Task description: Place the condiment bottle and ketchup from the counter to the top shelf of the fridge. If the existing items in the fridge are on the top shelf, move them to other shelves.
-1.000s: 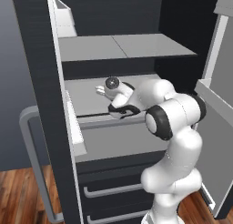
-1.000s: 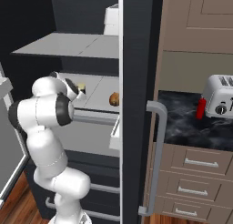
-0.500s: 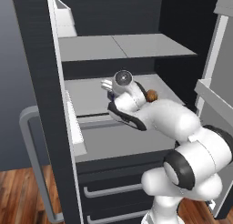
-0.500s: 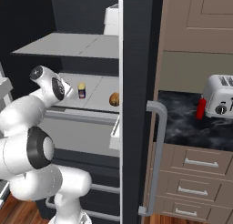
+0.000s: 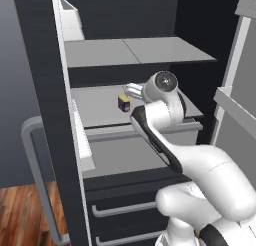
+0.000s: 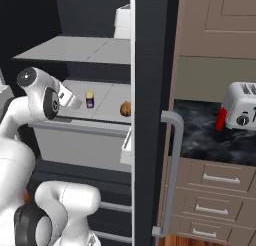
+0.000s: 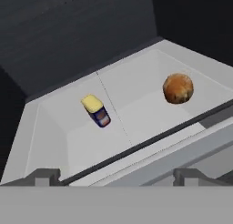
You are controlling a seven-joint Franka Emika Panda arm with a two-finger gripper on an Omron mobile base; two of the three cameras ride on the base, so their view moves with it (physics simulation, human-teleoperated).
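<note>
Left base view: a small yellow-capped jar [image 5: 124, 103] stands at centre on the lower fridge shelf [image 5: 100, 110], just left of the gripper.

Right base view: the jar sits left of a brown muffin [image 6: 125, 109]; the red ketchup [image 6: 220, 119] stands on the counter [image 6: 210, 140] beside the toaster [image 6: 244, 106].

Hand view: the gripper [image 7: 116, 176] has its tips spread wide at the bottom, holding nothing.

The white arm [image 5: 165, 140] reaches forward, elbow bent (jaws spread wide, empty).

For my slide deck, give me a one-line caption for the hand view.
Open end effector looks down at a yellow-capped jar and a muffin on a fridge shelf.
</note>
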